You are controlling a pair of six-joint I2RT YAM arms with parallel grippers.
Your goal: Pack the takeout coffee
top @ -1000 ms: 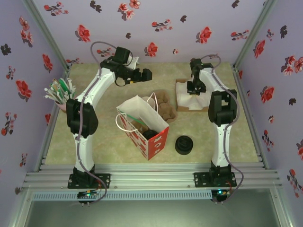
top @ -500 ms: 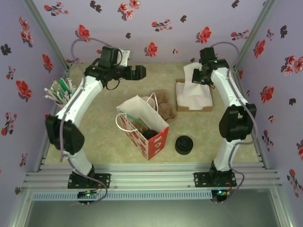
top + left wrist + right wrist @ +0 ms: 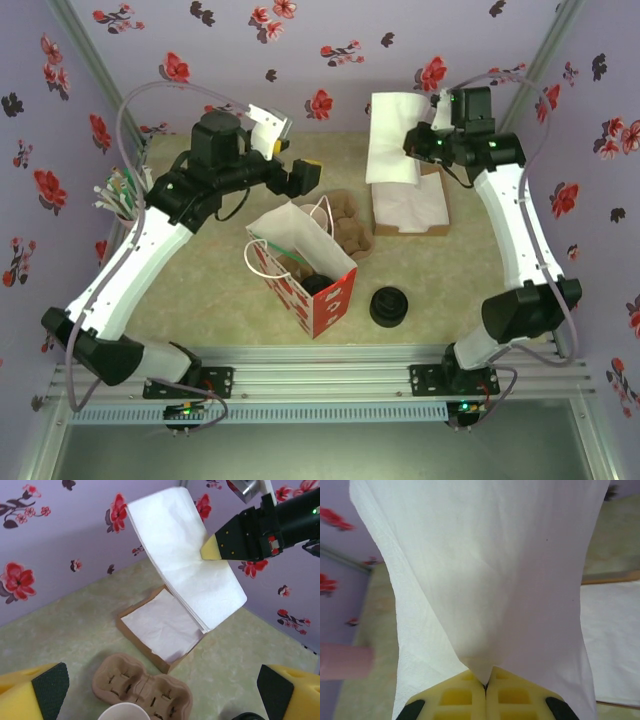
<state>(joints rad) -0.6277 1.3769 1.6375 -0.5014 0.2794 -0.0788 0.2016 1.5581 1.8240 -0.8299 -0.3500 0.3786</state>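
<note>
Up close, right pincer (image 3: 486,684) clamps the napkin (image 3: 490,580); overhead, left pincer (image 3: 303,177) gapes wide.

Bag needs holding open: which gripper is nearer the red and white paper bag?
Left. The open left gripper hovers just beyond the paper bag; the right gripper, pinching a napkin, is farther off above the napkin box.

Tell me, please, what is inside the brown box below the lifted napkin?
White napkins lie flat in the box, covering its floor. How many are stacked cannot be seen, and the lifted napkin hides one corner.
</note>
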